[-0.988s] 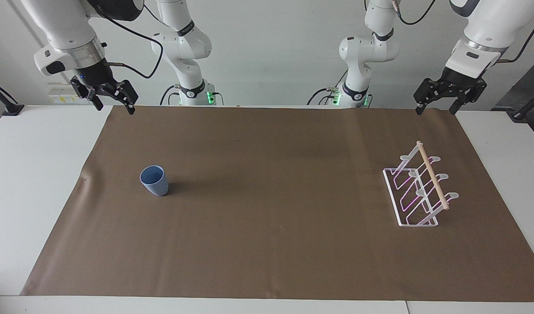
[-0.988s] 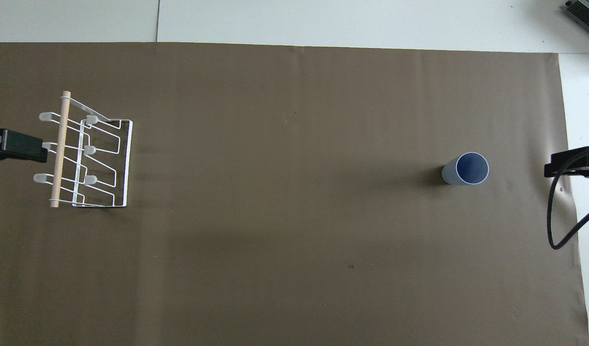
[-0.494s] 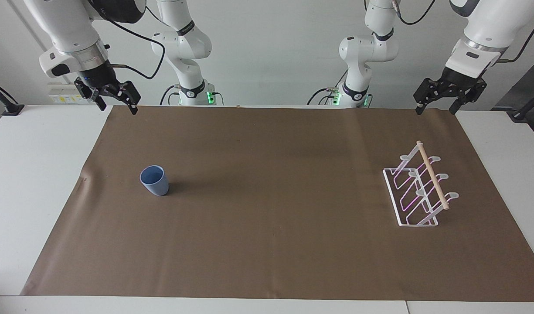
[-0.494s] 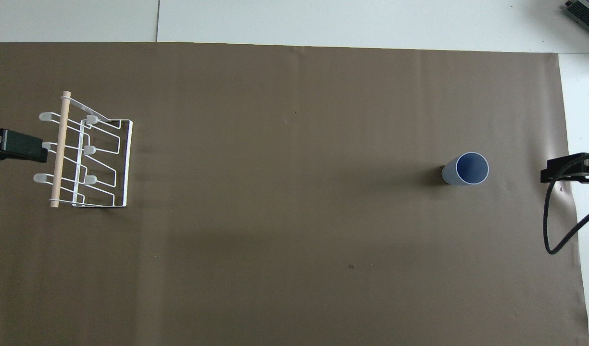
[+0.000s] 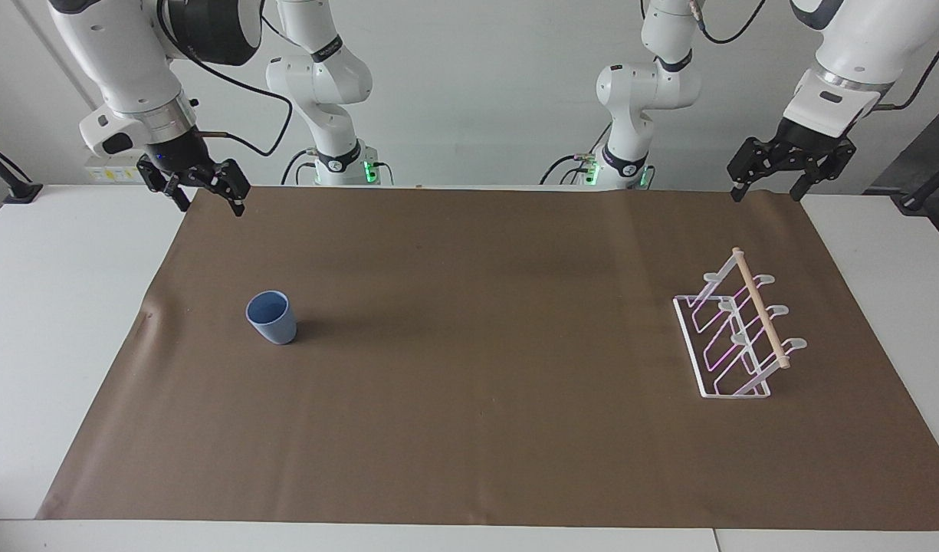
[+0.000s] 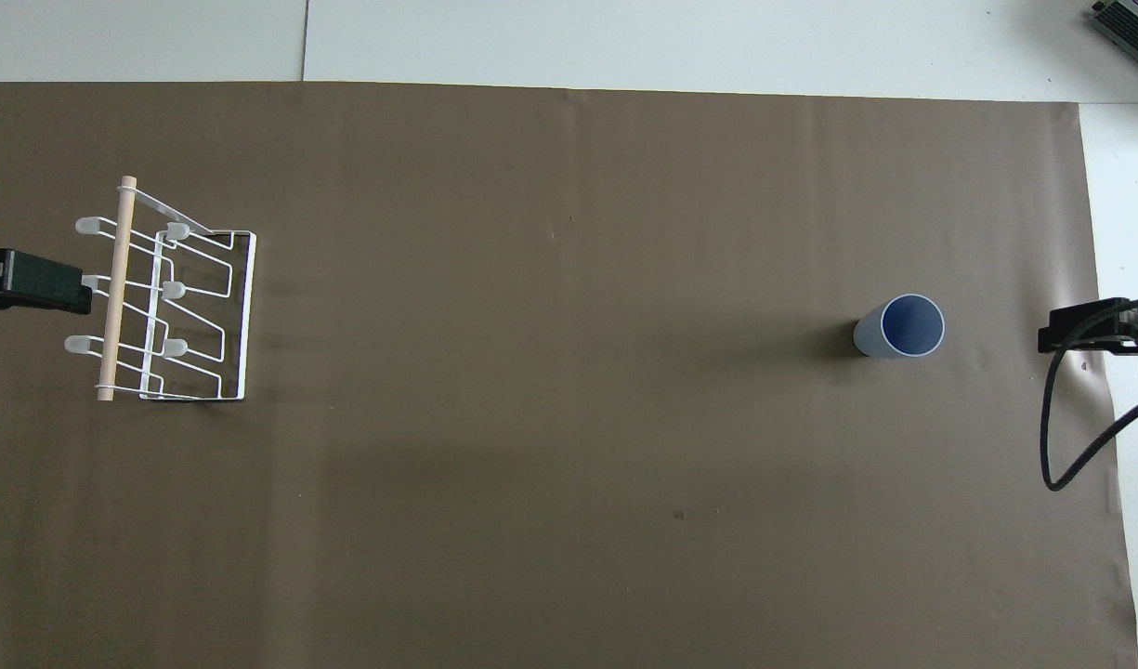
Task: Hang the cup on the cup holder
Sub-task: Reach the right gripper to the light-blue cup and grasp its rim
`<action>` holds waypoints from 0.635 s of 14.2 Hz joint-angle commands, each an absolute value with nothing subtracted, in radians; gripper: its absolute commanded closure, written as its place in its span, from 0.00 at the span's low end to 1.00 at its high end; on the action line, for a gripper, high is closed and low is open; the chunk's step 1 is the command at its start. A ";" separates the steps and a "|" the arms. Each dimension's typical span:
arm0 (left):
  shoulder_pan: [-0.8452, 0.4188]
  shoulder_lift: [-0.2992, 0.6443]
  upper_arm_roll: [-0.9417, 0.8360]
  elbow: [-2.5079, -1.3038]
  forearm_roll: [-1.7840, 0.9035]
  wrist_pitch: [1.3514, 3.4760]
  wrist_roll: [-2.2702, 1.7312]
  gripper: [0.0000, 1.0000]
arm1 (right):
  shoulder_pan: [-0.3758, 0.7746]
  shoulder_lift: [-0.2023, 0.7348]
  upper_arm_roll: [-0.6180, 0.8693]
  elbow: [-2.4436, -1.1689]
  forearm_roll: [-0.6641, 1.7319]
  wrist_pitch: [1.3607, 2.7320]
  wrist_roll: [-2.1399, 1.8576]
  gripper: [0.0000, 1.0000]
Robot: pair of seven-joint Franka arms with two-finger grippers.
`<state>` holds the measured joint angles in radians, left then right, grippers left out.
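The light blue cup (image 5: 270, 317) stands upright, mouth up, on the brown mat toward the right arm's end of the table; it also shows in the overhead view (image 6: 900, 326). The white wire cup holder (image 5: 737, 331) with its wooden dowel stands toward the left arm's end (image 6: 174, 302). My right gripper (image 5: 212, 207) is open and empty, up in the air over the mat's edge at the robots' end (image 6: 1084, 332). My left gripper (image 5: 766, 197) (image 6: 34, 282) is open and empty, waiting raised over the mat's corner near the holder.
A brown mat (image 5: 469, 445) covers most of the white table (image 5: 47, 322). A black cable (image 6: 1056, 446) hangs in a loop from the right arm. A grey device (image 6: 1131, 28) sits at the table's corner farthest from the robots, at the right arm's end.
My right gripper has shifted slightly inward over the mat's edge and a little lower. The left gripper, the cup and the cup holder have not moved.
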<state>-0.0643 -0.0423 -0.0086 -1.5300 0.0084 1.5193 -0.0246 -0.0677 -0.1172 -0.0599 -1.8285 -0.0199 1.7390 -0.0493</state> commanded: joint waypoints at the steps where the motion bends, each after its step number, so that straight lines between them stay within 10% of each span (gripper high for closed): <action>1: -0.061 -0.064 -0.006 -1.554 0.000 1.513 -0.020 0.00 | -0.089 -0.072 -0.055 -1.842 -0.005 1.819 -0.103 0.00; 9: -0.061 -0.064 -0.006 -1.552 0.000 1.513 -0.020 0.00 | -0.103 0.086 -0.055 -1.899 0.000 2.012 -0.229 0.00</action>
